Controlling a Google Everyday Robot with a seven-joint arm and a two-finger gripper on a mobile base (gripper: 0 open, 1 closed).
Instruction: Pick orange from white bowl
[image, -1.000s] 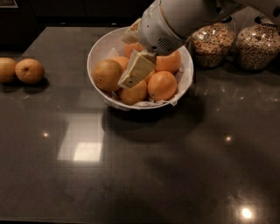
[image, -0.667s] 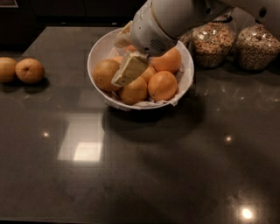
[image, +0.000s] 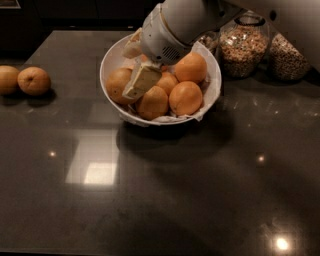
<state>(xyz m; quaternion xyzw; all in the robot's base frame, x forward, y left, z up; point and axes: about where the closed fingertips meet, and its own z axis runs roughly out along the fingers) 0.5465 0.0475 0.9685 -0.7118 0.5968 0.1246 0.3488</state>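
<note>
On the far middle of the dark countertop (image: 175, 195), item one: the white bowl (image: 111, 62), round and wide, lined with crumpled white paper (image: 165, 119) that spills over its near rim. In it we count at least five oranges: the left orange (image: 117, 86), the front orange (image: 152, 102), the front-right orange (image: 185, 97), the back-right orange (image: 190, 67), and a small one partly hidden in the middle (image: 167, 80). All lie touching one another.

Item two: the gripper (image: 137, 64), reaching down into the left half of the bowl from the pale robot arm (image: 175, 22) above. We record its two cream fingers as spread apart, one finger (image: 142, 80) lowered between the left orange and the middle ones, the other near the back-left rim. We cannot tell whether either presses on fruit; no orange is lifted.

Item three: two glass jars of grain, one (image: 243, 45) just behind the bowl to the right, the other (image: 287, 57) beside it.

Item four: two loose oranges at the left edge, one (image: 34, 81) whole in view, one (image: 6, 79) cut by the frame, well apart from the bowl
</note>
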